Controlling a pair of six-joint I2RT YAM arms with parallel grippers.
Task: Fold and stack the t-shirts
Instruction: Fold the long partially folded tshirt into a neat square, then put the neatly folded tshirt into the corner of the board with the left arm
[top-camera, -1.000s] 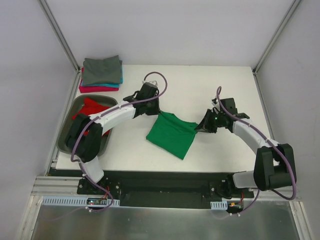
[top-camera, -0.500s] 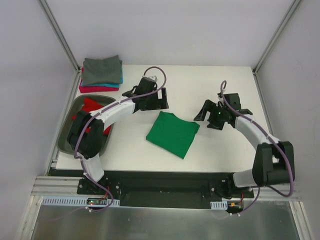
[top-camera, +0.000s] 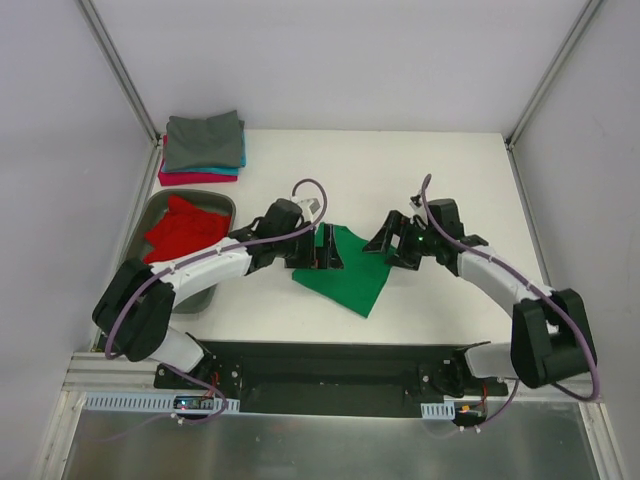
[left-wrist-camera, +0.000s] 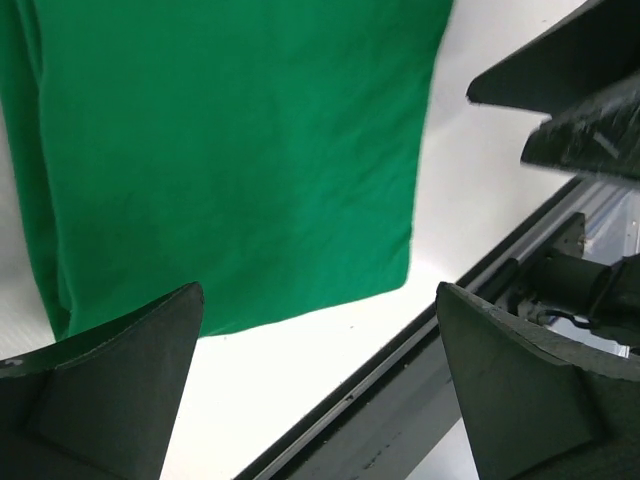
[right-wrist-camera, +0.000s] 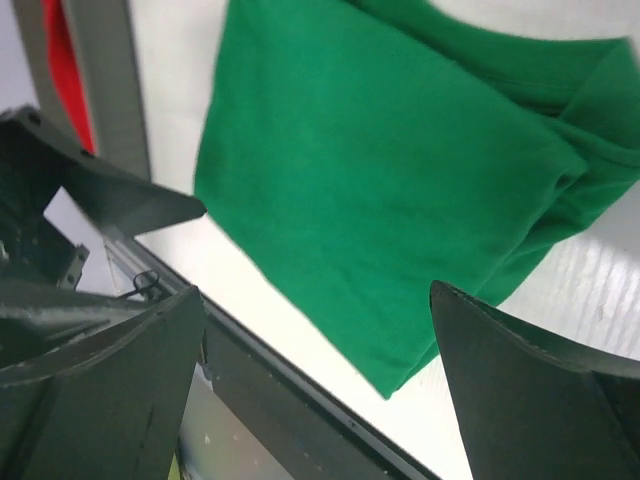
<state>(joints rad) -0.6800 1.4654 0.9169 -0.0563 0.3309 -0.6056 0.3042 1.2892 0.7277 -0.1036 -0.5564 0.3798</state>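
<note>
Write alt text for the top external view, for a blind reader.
A folded green t-shirt lies on the white table between two open grippers, the left gripper at its left edge, the right gripper at its right. At left, a red t-shirt fills a grey tray, with a stack of folded t-shirts beyond it.

The overhead view is bright and even, lit from above: the white surface (top-camera: 430, 180) is nearly washed out, and the shadows on it are short and soft. In both wrist views the green t-shirt (left-wrist-camera: 230, 150) shows its creases rather softly, while the dark jaws in the lower corners are fairly sharp.
</note>
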